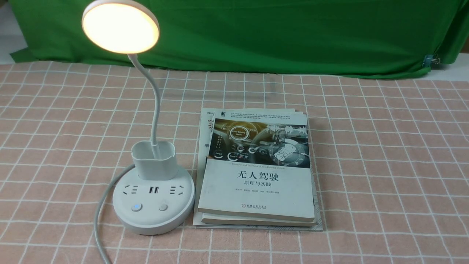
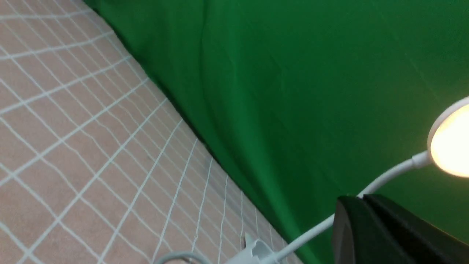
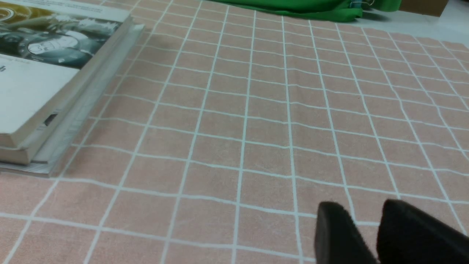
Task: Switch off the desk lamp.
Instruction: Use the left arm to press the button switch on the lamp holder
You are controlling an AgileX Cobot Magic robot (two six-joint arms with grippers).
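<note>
The desk lamp point(image 1: 154, 203) stands on the checked cloth at the left, and its round disc head point(image 1: 121, 25) glows warm. A thin gooseneck point(image 1: 155, 106) rises from the cup-shaped holder point(image 1: 154, 159) on the round base. Two small buttons sit at the base's front: the left one point(image 1: 136, 207) is lit blue, the right one point(image 1: 163, 207) is plain. Neither gripper shows in the front view. In the left wrist view my left gripper point(image 2: 362, 198) is shut on nothing, off to the side of the gooseneck point(image 2: 384, 178) and lit head point(image 2: 452, 146). My right gripper point(image 3: 362, 211) hovers over bare cloth, its fingers slightly apart.
A stack of books point(image 1: 256, 172) lies directly right of the lamp base, also seen as the books point(image 3: 47, 73) in the right wrist view. The lamp's white cord point(image 1: 100, 212) runs off the front edge at the left. A green backdrop point(image 1: 293, 36) closes the far side.
</note>
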